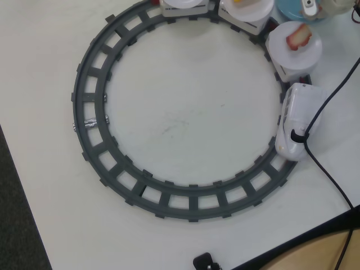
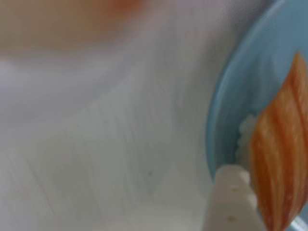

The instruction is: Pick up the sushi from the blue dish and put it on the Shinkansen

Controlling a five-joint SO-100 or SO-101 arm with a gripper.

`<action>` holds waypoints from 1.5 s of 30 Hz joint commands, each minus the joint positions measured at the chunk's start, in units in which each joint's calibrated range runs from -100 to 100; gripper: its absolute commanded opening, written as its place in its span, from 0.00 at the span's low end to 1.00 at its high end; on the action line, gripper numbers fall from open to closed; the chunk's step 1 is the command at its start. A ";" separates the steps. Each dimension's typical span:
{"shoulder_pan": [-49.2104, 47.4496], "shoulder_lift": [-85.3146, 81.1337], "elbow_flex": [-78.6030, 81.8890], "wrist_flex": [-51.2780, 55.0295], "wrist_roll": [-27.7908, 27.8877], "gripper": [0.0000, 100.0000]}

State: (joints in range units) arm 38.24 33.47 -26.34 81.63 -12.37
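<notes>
The orange striped sushi (image 2: 279,159) lies on white rice in the light-blue dish (image 2: 231,96), which fills the right of the wrist view. One white finger (image 2: 232,197) of my gripper rests against the sushi's left side. The other finger is out of frame. In the overhead view my gripper (image 1: 310,8) hangs over the blue dish (image 1: 289,10) at the top right edge and hides the sushi. The white Shinkansen (image 1: 295,126) stands on the right of the round grey track (image 1: 90,107), nose toward the bottom.
Behind the nose, one car's white plate (image 1: 281,50) carries a red-and-white piece (image 1: 298,37). Two more plates (image 1: 250,14) stand along the top edge. A black cable (image 1: 329,174) crosses the train's nose. The table's edge runs along the bottom right.
</notes>
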 commanded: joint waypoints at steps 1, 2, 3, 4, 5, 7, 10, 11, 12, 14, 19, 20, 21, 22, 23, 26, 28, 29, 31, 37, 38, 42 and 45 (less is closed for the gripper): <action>1.72 -0.20 -3.46 1.17 1.35 0.36; 1.72 0.05 -3.55 1.51 1.67 0.36; 1.81 0.14 -3.46 1.68 1.77 0.36; 1.81 0.14 -3.28 1.68 1.88 0.36; 1.81 0.14 -3.19 1.60 1.88 0.36; 1.72 0.14 -3.19 1.43 1.93 0.36; 1.28 0.14 -3.46 1.34 1.93 0.36; 1.19 0.14 -3.55 1.34 1.93 0.36; 1.19 0.22 -3.64 1.34 1.93 0.36; 1.19 0.22 -3.64 1.26 1.93 0.36; 1.19 2.81 -3.82 -0.03 1.98 0.36; 1.11 3.73 -3.82 -0.54 2.46 0.36; 0.67 4.65 -3.82 -0.88 2.98 0.36; 0.31 5.40 -3.82 -1.05 3.24 0.36; 0.05 5.73 -3.82 -1.05 3.29 0.36; -0.30 6.32 -4.27 -1.05 3.29 0.36; -0.30 6.65 -5.17 -0.88 3.29 0.34; -0.39 6.65 -5.53 -0.80 3.29 0.31; -0.39 6.40 -5.89 -0.80 3.08 0.24; -0.39 6.23 -6.07 -0.63 2.72 0.01; -0.39 6.23 -6.07 -0.63 2.72 0.01; -0.39 5.65 -6.16 -0.54 2.72 0.02; -0.04 2.89 -6.25 0.57 2.77 0.02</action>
State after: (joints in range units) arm 37.69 40.72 -29.49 81.36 -9.44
